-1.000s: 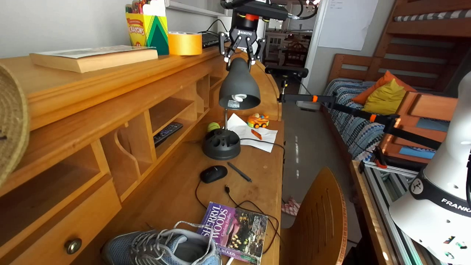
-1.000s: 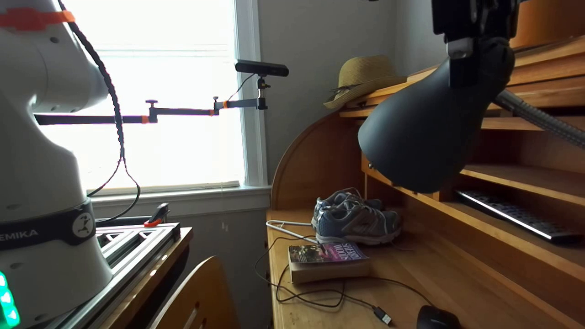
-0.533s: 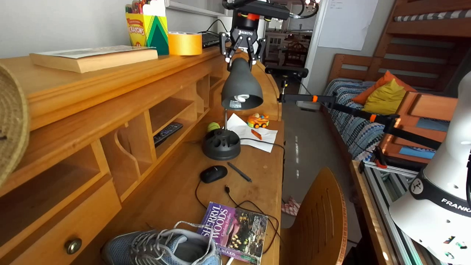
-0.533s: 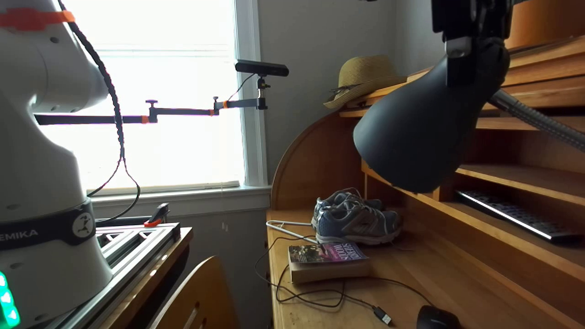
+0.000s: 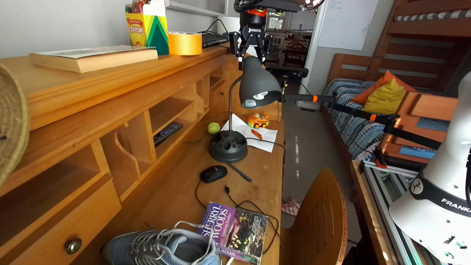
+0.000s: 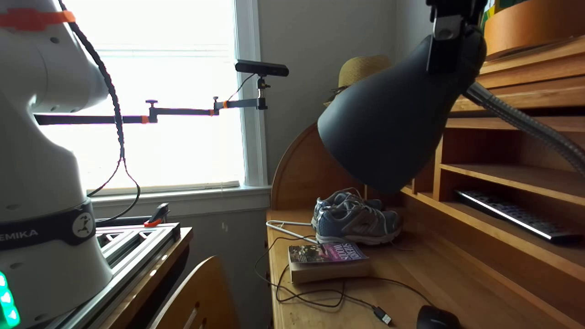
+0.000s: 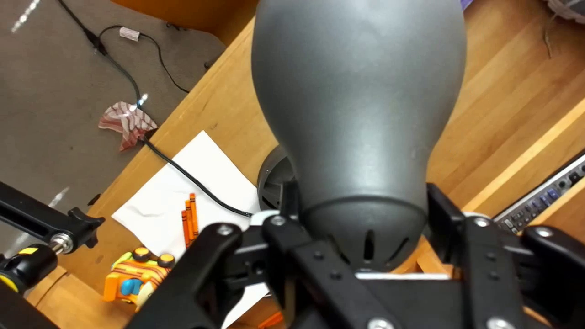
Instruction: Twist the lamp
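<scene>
The lamp (image 5: 259,84) stands on the wooden desk (image 5: 263,191) on its round black base (image 5: 228,154). Its grey shade (image 6: 388,119) tips down, and a curly white bulb (image 5: 260,96) shows inside. The gripper (image 7: 365,203) hangs over it, and its two fingers (image 7: 443,219) pinch the narrow top of the shade, one on each side. Close to the base lie a thin dark stick (image 5: 240,172) and a black mouse (image 5: 213,174). Past the base, in an exterior view, is white paper (image 5: 268,137), with orange crayons (image 7: 189,214) on it. A bright toy car (image 5: 258,120) and a green ball (image 5: 213,128) sit right by the paper. A purple book (image 5: 235,232) lies flat on the desk, just beside blue-grey shoes (image 6: 356,221). A black remote (image 5: 168,133) lies in a desk cubby. Up on the desk's top are another book (image 5: 99,60), a crayon box (image 5: 147,31) and a roll of orange tape (image 5: 185,43).
</scene>
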### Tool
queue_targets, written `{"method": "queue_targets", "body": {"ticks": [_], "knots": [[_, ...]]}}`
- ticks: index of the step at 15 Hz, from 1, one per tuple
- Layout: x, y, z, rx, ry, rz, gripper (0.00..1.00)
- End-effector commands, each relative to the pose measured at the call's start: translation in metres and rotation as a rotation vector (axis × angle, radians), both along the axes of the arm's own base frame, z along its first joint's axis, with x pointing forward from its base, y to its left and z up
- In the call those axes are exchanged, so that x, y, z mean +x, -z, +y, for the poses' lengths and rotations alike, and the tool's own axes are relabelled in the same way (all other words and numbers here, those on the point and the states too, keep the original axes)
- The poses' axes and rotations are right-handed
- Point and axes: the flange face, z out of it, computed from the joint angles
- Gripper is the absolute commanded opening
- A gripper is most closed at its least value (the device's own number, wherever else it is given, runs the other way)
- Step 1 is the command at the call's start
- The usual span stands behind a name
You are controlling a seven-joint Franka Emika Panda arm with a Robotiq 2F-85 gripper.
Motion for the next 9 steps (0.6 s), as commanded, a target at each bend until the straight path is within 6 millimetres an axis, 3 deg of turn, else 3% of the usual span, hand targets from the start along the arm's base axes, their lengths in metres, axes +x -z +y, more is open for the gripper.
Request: {"method": "queue_targets", "body": {"ticks": [1, 9], "knots": [[-0.0024, -0.0108, -0.0115, 0.019, -0.146, 0.085, 0.41], [0.0029, -0.0048, -0.0200, -0.010, -0.464, 0.110, 0.41]]}}
